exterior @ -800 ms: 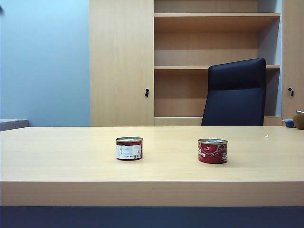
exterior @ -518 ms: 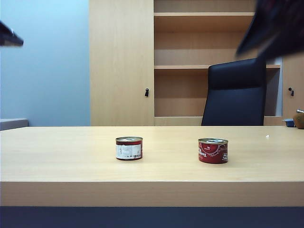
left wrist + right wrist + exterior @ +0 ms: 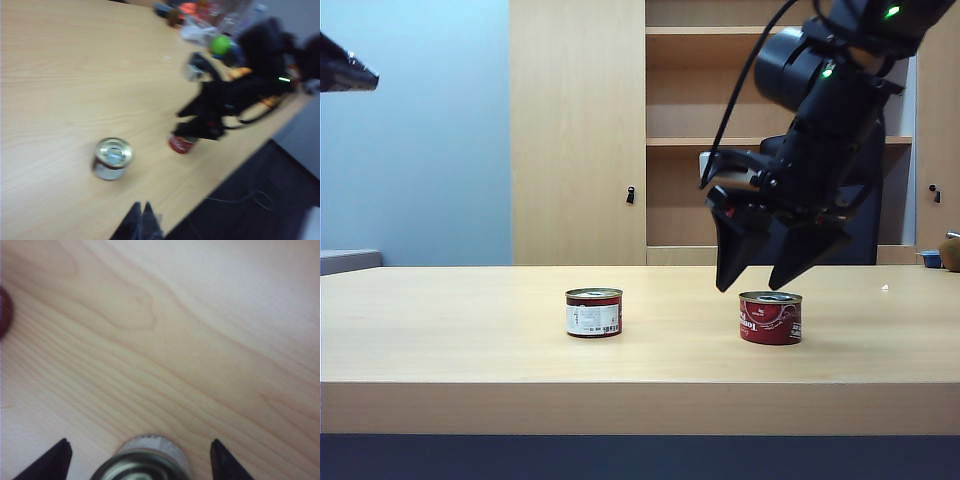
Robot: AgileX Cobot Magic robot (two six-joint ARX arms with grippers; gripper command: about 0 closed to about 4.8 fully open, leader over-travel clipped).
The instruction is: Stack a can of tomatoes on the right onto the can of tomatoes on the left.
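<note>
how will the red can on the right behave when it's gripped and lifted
The red can looks like rigid metal, so it likely won't deform. Squat and upright, it seems unlikely to tip. Its smooth wall may slip slightly. The right end effector hangs open above it.

Right arm (image 3: 820, 110): black, bulky rounded joint housings, two small green indicator lights, a thin black cable looping off it, pale block at wrist. Right claw (image 3: 757, 282): two black, tapering wedge fingers. Left claw (image 3: 141, 222): dark, narrow, pointed tips.
</note>
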